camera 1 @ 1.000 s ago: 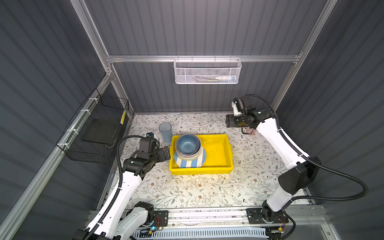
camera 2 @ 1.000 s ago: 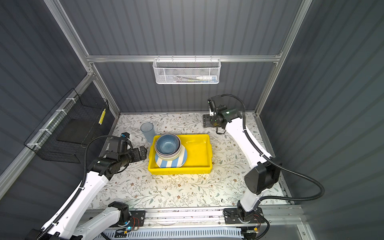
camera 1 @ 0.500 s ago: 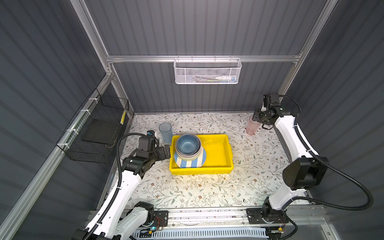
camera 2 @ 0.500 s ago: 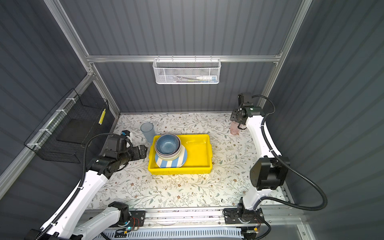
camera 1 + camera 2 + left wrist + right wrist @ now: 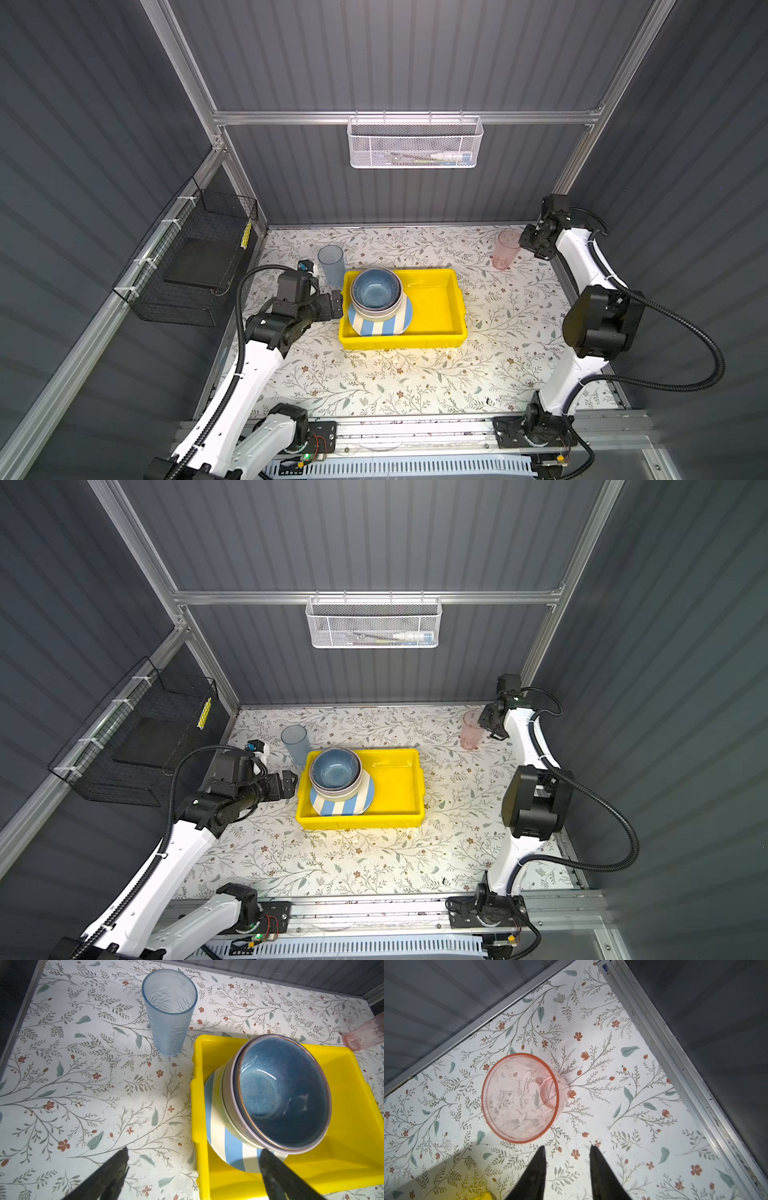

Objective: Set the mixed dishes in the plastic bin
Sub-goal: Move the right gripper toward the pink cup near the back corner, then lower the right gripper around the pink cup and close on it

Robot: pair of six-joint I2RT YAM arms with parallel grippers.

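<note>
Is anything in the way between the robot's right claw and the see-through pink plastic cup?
No, nothing visible. Only the flowery tabletop lies between the right gripper and the translucent pink plastic tumbler, which stands upright near the back corner. The gripper is beside it, not touching.

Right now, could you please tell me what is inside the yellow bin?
A blue-white striped plate lies in the yellow bin, carrying nested bowls, the dark blue bowl innermost. The bowls cover most of the plate; anything beneath it is hidden.

Two tumblers (image 5: 331,265) (image 5: 505,250), three nested bowls (image 5: 280,1093), one plate (image 5: 232,1147), one bin (image 5: 434,307)
</note>
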